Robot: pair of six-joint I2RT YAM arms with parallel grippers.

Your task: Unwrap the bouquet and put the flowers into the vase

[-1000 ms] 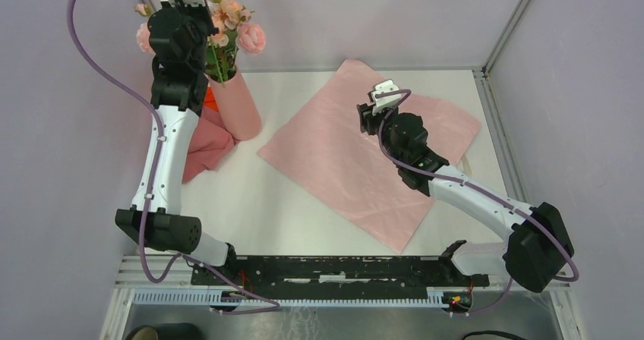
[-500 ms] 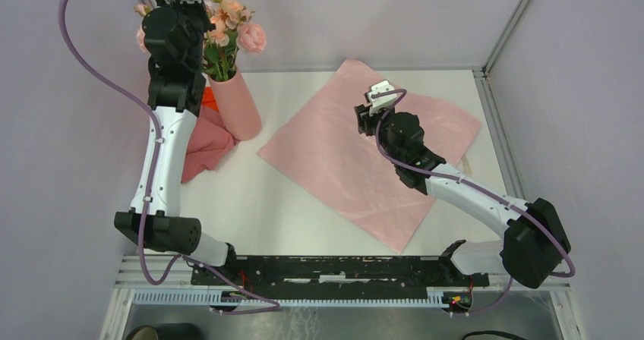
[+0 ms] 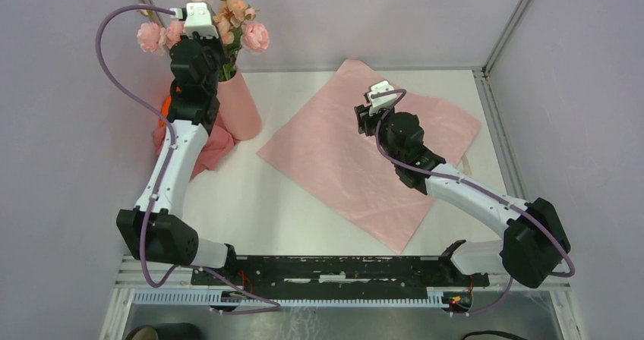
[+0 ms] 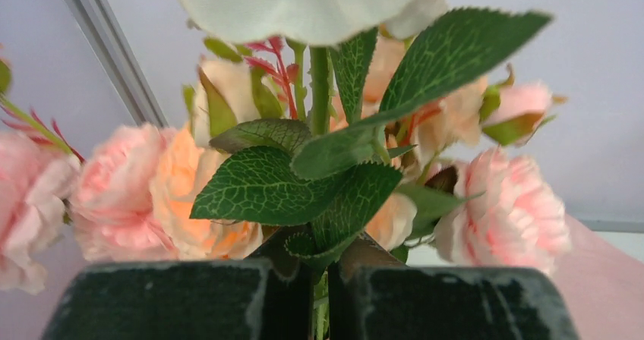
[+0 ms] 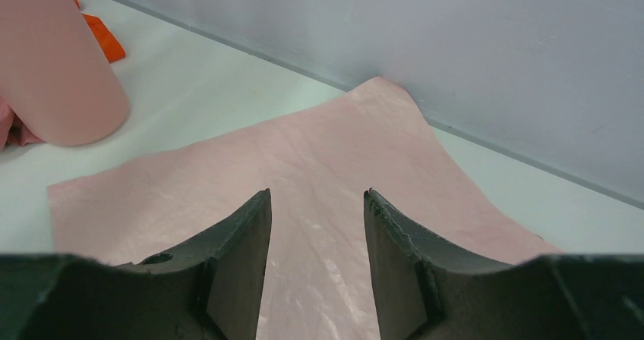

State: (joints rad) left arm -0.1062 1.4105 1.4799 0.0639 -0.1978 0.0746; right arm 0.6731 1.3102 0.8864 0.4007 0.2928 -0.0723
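Since a second ago my left arm [image 3: 178, 158] has lowered the flowers [image 3: 228, 14], uncovering an orange cloth [image 3: 165, 101].

From above I count one vase [image 3: 241, 108] at the table's [image 3: 250, 196] far left corner with stems in its mouth, at least five blooms, two cloths (the orange one and a salmon cloth [image 3: 213, 146]) and one pink sheet [image 3: 342, 158] towards the far right edge. The right gripper [image 3: 364, 116] hovers over that sheet.

On the left wrist view, the left gripper [image 4: 323, 272] is clamped on a green stem.

On the right wrist view, the jaws are half apart above the sheet, holding nothing.
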